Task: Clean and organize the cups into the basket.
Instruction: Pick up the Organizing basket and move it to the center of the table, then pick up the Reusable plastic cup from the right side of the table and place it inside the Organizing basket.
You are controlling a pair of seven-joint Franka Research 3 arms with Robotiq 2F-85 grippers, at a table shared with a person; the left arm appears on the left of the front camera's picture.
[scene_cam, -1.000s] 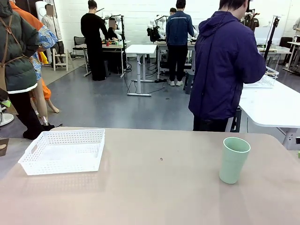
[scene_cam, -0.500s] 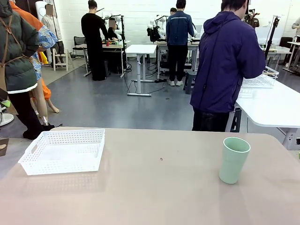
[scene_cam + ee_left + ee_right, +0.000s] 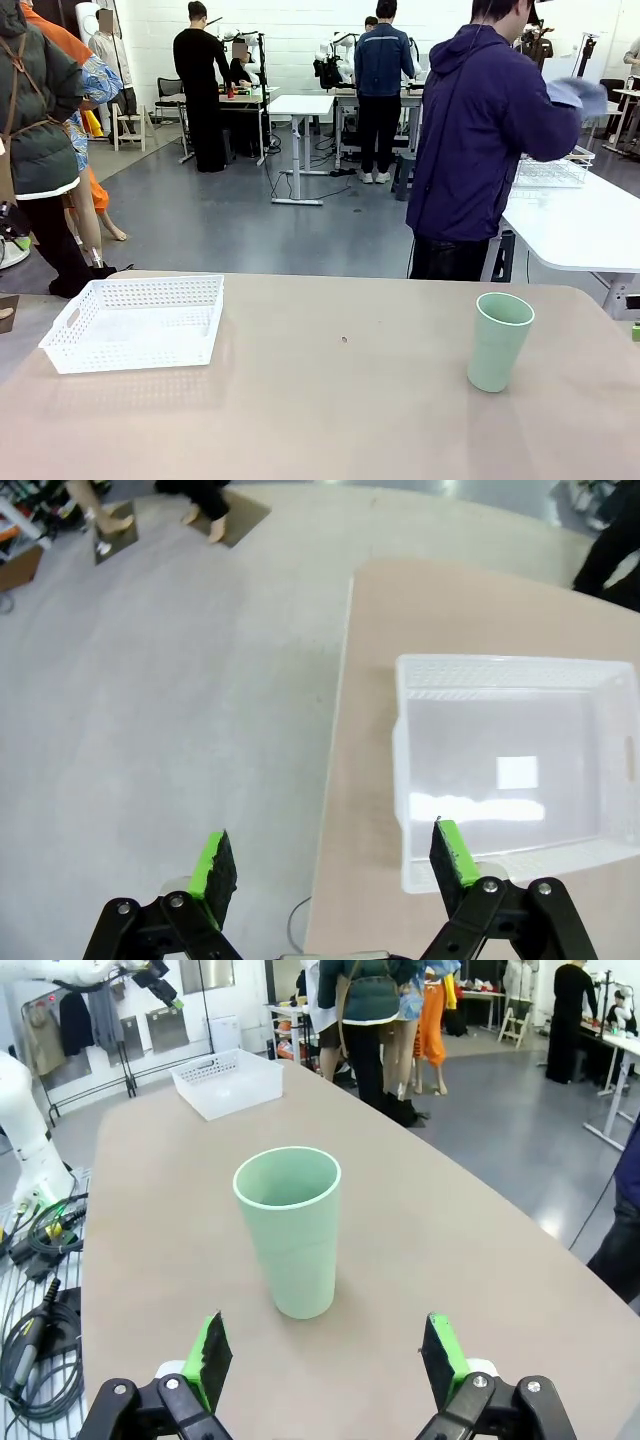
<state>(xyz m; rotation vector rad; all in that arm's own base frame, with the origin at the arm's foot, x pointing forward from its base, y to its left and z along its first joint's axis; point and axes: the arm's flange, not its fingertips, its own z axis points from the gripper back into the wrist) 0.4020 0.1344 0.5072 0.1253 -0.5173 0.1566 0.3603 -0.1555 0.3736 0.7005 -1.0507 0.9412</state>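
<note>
Mint cup (image 3: 290,1235) upright near desk (image 3: 340,420) right edge, probably light, stiff, matte: grasp mid-wall across taper; right pincer (image 3: 327,1352) and left pincer (image 3: 332,860) both spread, empty.

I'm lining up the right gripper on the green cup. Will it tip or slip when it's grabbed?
Likely tippy: the cup stands upright, tall, narrowing to a small base, so a nudge near the rim could topple it. Probably light: it looks like thin-walled plastic. Its smooth tapered wall might slip in the open right gripper once it closes.
</note>
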